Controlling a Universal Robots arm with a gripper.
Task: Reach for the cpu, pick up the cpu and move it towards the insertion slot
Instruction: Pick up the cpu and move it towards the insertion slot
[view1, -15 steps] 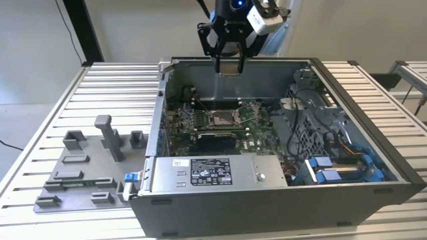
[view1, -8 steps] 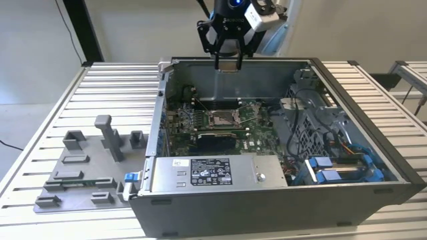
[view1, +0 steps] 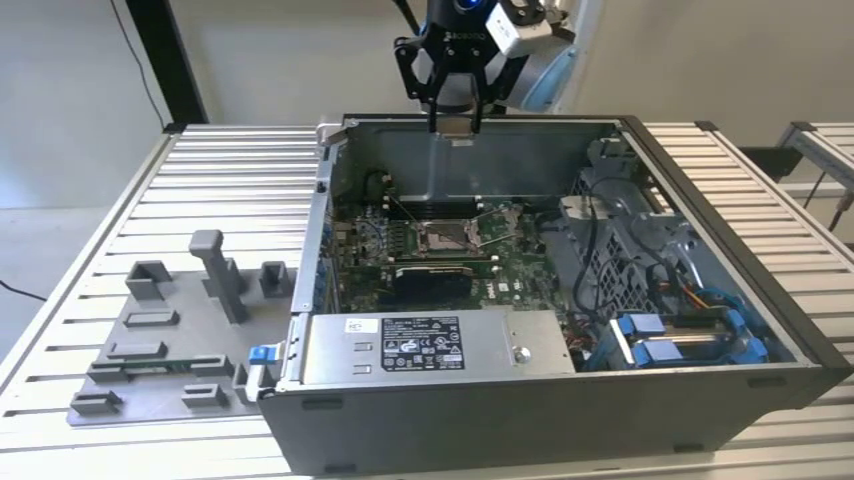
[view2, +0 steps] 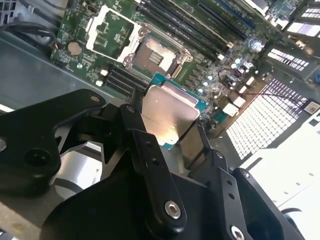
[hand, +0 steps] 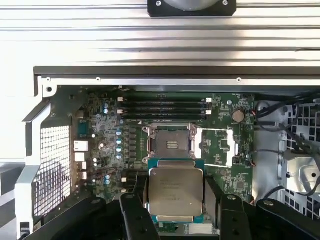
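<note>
Wrist views first, since they're closest to the action: in both wrist views the gripper (hand: 175, 200) has its two black fingers (hand: 137, 220) pinched on opposite side edges of the cpu (hand: 175, 192), so the chip is already lifted and riding in the jaws. It sits flat between them, silvery lid facing the cameras, teal board edge peeking out around it (view2: 167, 117).

Handling-wise, my guess is this thing is light, stiff and thin, with a smooth metal top that would be slippery to hold from above. It's probably fragile on the underside too, so gripping by the edges like this looks like the sane way to do it. It's nearly square, so there's no real long axis to speak of. Its sides look roughly lined up with the socket frame in the first wrist view.

Further out, just past the chip, is the insertion slot (hand: 169, 145), a silver frame with a dark centre, its load plate flipped open beside it. The cpu hangs above the motherboard (hand: 107, 150), near the slot but not over it yet.

Exterior view shows the whole thing: the gripper (view1: 454, 125) is up above the far wall of the open computer case (view1: 561, 400), with the slot (view1: 447, 235) well below it. A grey fixture plate (view1: 160, 340) sits off to the exterior view's left on the table (view1: 80, 230).
</note>
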